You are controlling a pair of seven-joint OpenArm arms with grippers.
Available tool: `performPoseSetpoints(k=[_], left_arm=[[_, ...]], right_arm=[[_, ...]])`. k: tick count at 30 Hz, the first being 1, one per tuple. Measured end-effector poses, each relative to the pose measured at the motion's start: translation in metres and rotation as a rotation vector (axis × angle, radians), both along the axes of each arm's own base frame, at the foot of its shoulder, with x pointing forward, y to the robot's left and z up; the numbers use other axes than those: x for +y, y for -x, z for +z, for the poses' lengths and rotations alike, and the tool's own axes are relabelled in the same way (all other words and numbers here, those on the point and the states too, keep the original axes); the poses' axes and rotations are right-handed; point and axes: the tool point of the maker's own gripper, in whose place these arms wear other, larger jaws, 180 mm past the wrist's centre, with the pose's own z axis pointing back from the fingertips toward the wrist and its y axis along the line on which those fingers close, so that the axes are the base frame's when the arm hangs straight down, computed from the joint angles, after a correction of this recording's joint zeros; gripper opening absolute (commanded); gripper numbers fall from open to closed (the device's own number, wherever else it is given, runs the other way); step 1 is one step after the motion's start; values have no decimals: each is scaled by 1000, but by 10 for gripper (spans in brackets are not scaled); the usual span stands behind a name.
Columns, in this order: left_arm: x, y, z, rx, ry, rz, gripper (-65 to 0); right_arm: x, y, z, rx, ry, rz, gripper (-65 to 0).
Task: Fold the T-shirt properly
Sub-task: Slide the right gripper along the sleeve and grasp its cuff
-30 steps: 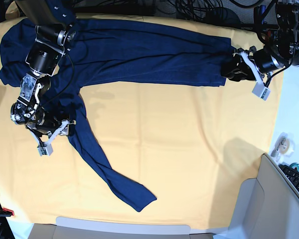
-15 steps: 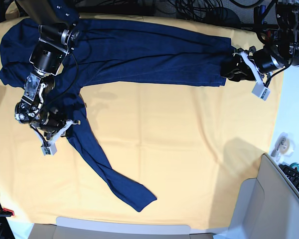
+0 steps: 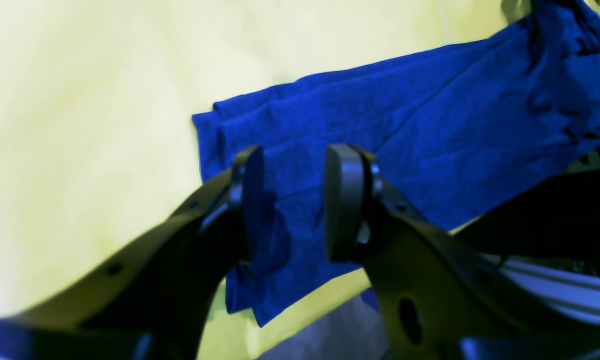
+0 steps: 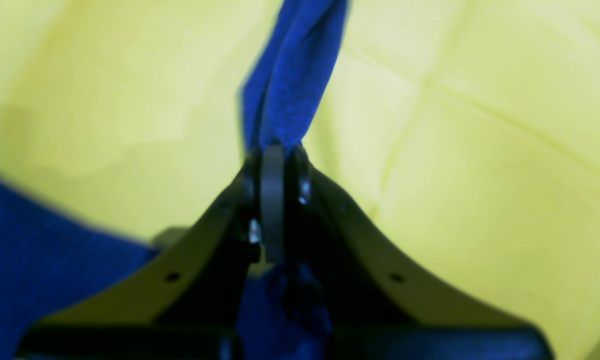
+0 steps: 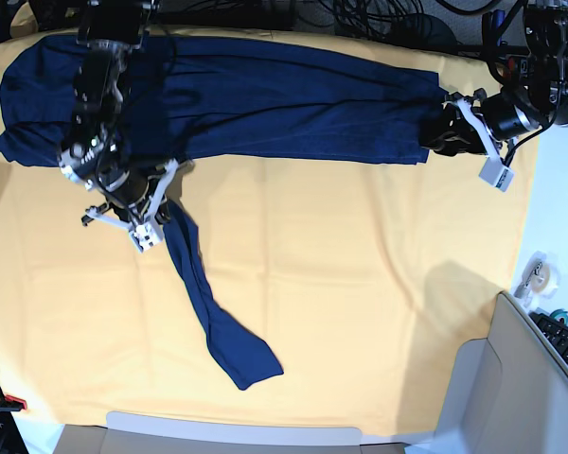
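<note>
T-shirt (image 5: 265, 99): I see it spread as a long band across the top of the base frame, from upper left to right; one sleeve (image 5: 213, 312) trails down from the left side toward lower centre.
right pincer (image 5: 137, 216): at left of the base frame, pressed together on the sleeve near its shoulder end; the wrist view shows the jaws closed with blue cloth (image 4: 292, 75) running straight out ahead of them.
left pincer (image 5: 459, 128): at upper right, jaws spread, held well above the cloth near the shirt's end; no cloth lies between them.
key relation: the sleeve's long axis runs from my right pincer diagonally down-right to its cuff at lower centre; the body lies just above that pincer, long axis left-right.
nearer arm: right, already on the sleeve; left is well apart, at the far end of the body.
likely move: I judge the sleeve has to swing up onto the body band.
open room: bare yellow counter (image 5: 360, 284) fills centre and right below the body, free for the swing.
edges: the grey bin (image 5: 511, 378) at lower right and the counter's lower edge sit near the cuff; the left edge is close to my right pincer.
</note>
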Motion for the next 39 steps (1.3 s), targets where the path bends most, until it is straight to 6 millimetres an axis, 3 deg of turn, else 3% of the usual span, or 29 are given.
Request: performPoseSetpoints(k=[4,12,16,18,26,30,36,39], left_arm=[[-1,0,0,0,5,1,-448],[-5,1,-1,0,21,8,-448],[-5,0,-1,-1,21,8,-448],[-5,1,-1,0,21,8,-448],[-5,1,-1,0,22,8,-448],[-8,0,-1,-2,33,13,-448],[-11,1,-3,1,42,15,-448],[-11,1,-3,1,42,15,-448]], right_arm=[[16,36,10,-13,31,54,-650],[36,99,-36,170,28,130,-650],[56,117,-40,204,-55,177,-650],[56,125,-42,224,-83,201,-650],[51,136,-34,249,-167,266,-650],[51,150,-36,288,-201,284,-650],[50,155,-38,304,-197,289,-648],[50,155,-38,304,-197,289,-570]])
